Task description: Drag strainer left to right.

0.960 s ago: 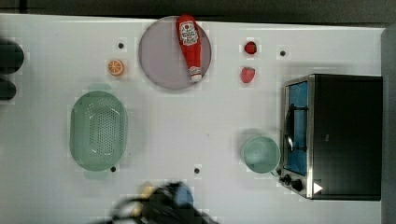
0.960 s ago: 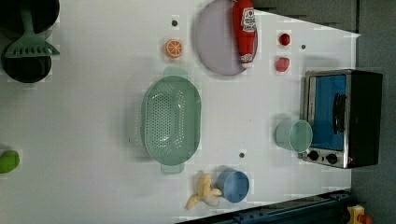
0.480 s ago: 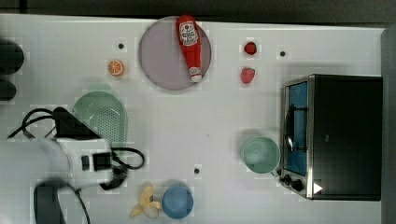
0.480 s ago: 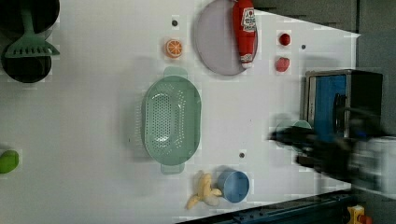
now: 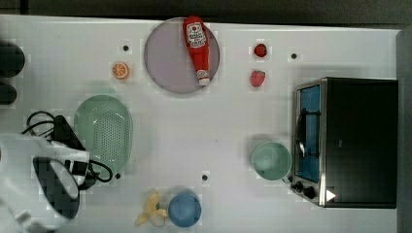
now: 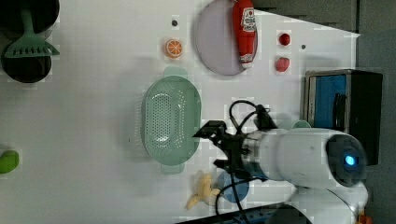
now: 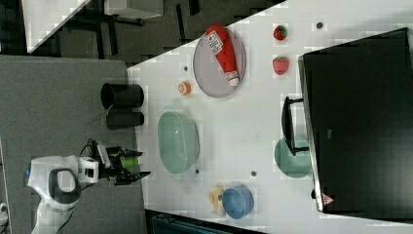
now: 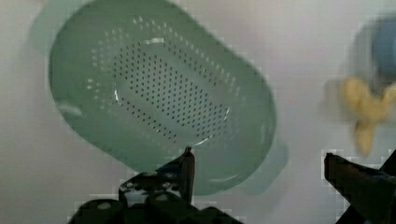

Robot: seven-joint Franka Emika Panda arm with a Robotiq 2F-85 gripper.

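A ketchup bottle (image 5: 197, 48) lies on a grey plate (image 5: 165, 60) — nearby, an orange slice (image 5: 120, 70), strawberries (image 5: 257, 78), a toaster oven (image 5: 350, 141), a blue cup (image 5: 184, 209) touching a banana (image 5: 151, 211).

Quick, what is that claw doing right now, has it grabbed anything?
Gripper: open, holding nothing; it hovers beside the strainer without gripping it.

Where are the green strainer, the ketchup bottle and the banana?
strainer (image 5: 104, 132): top view, on its holed bottom.
ketchup bottle (image 5: 196, 41): top view, on its red body.
banana (image 5: 153, 209): top view, on the peeled fruit.
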